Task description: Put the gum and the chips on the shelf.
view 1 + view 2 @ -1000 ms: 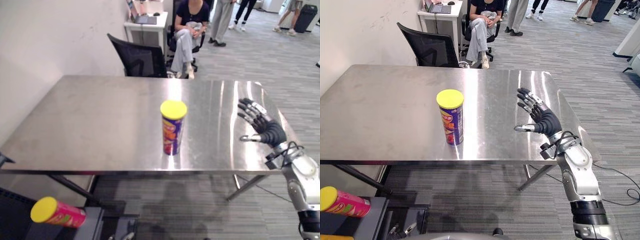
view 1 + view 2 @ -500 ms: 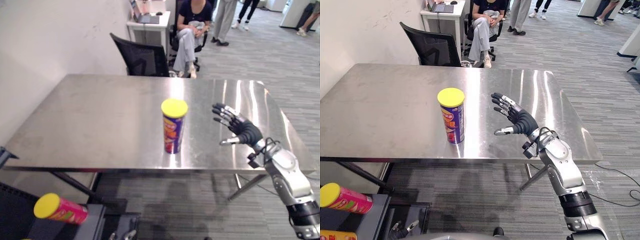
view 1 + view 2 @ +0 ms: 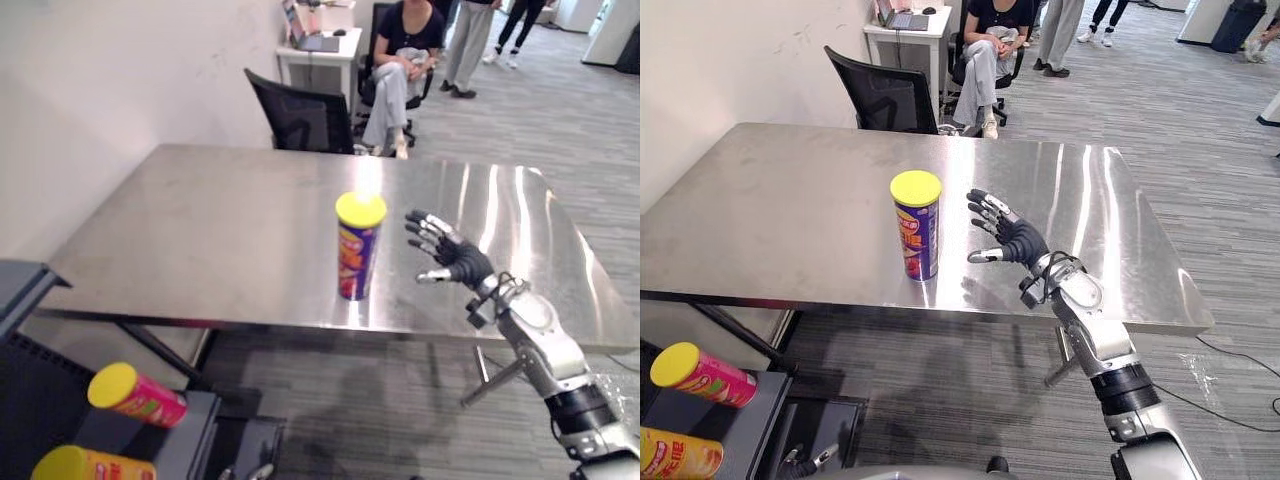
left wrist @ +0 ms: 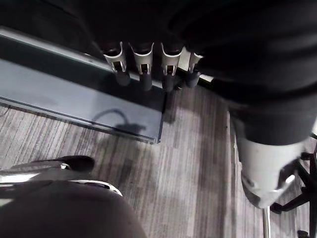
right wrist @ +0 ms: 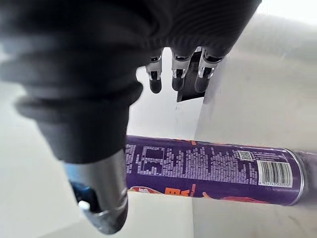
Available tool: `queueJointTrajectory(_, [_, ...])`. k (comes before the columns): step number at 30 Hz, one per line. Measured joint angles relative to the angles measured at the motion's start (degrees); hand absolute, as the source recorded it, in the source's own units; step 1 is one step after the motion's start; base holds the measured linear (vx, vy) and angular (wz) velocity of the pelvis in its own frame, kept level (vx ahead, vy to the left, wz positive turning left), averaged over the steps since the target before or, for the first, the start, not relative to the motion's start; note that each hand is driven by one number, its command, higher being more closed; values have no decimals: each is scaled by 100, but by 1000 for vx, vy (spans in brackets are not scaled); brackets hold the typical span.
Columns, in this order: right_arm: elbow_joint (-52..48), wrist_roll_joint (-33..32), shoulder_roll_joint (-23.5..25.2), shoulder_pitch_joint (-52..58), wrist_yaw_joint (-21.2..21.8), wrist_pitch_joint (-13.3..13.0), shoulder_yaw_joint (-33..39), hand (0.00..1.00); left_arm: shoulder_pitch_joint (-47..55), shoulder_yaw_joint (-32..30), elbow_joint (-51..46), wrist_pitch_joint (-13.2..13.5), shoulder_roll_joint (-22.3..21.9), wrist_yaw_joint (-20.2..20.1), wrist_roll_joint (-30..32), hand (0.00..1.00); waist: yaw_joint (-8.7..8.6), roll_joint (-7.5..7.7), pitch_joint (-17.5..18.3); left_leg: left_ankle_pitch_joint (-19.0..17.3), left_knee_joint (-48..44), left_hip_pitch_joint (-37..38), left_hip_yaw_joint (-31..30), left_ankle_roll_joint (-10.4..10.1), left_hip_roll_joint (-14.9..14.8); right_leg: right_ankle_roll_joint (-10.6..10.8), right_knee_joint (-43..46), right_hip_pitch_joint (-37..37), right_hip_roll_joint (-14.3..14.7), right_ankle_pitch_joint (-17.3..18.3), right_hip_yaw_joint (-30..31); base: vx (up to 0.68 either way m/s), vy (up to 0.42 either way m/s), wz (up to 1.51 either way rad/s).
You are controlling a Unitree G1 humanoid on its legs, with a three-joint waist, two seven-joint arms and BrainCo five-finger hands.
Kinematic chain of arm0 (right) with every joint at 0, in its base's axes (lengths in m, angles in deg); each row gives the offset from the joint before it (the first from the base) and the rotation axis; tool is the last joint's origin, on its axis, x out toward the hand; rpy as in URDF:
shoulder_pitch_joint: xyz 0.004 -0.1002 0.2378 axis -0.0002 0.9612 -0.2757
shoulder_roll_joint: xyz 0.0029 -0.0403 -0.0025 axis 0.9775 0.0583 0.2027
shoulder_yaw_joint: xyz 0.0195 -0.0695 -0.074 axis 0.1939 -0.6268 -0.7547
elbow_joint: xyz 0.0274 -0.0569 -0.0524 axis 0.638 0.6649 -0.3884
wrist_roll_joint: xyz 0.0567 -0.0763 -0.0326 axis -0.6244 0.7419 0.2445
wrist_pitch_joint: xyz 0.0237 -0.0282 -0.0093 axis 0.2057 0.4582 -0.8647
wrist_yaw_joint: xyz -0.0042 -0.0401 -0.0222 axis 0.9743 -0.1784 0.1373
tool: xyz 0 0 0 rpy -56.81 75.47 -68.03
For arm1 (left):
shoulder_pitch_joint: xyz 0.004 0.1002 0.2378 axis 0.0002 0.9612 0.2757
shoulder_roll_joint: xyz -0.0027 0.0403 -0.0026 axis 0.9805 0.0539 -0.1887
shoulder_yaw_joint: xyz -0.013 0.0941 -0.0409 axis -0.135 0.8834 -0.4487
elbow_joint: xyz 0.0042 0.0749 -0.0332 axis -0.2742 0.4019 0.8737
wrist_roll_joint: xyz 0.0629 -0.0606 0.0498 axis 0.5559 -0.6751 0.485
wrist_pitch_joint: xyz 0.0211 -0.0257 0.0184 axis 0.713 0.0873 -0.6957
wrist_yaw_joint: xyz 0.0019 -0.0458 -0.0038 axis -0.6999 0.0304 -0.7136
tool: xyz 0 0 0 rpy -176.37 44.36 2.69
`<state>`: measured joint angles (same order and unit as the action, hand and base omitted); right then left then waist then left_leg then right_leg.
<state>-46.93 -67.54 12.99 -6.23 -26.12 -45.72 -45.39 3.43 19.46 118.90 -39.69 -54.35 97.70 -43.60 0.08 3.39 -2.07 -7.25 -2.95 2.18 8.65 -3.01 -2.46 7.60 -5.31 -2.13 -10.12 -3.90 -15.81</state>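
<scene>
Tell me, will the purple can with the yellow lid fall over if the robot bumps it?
Probably, if hit near the top: the purple can stands tall and narrow on a smooth steel table. Once down, its round body would likely roll.

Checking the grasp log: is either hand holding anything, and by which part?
Nothing is held. The right hand is open beside the chips can, not touching; the left hand is open, empty.

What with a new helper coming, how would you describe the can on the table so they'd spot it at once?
Find the big steel table. Near its front edge, beside the right hand, stands a tall can. It alone is purple; the pink can and the yellow can stand on the low shelf.
</scene>
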Motion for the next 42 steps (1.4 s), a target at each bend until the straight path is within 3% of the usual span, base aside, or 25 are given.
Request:
queueJointTrajectory(10, [834,110,195,-513,-49,10,-250,0,8,1,-20,-1,2,-5,-5,0,162,16,-61,83,89,-13,-135,-2,15,-31,-58,-39,13,-34,-112,-12,-7,6])
queueJointTrajectory(17, [1193,127,283,-816,-34,12,-499,0,-1,1,-25,-2,0,-5,-2,0,183,9,-164,122,90,-17,-279,24,58,-31,-60,-121,-20,-34,-249,-20,5,11])
queueJointTrajectory(28, [1802,338,498,-1340,-95,11,-760,0,10,-8,-50,-6,-14,-3,-17,0,389,10,-258,186,95,-105,-450,21,81,-32,-61,-126,-30,-34,-401,-20,-2,8])
queueJointTrajectory(29, [1823,339,501,-1383,-119,11,-780,100,14,-10,-81,-7,-22,-2,-23,0,421,5,-274,190,95,-106,-461,21,82,-32,-61,-133,-30,-34,-412,-13,1,3])
queueJointTrajectory(42, [2012,554,714,-1690,-262,-82,-862,100,24,-138,-197,-7,-78,1,-3,0,507,13,-446,385,283,-85,-672,21,108,-33,-65,-198,-40,-34,-601,-28,-5,9])
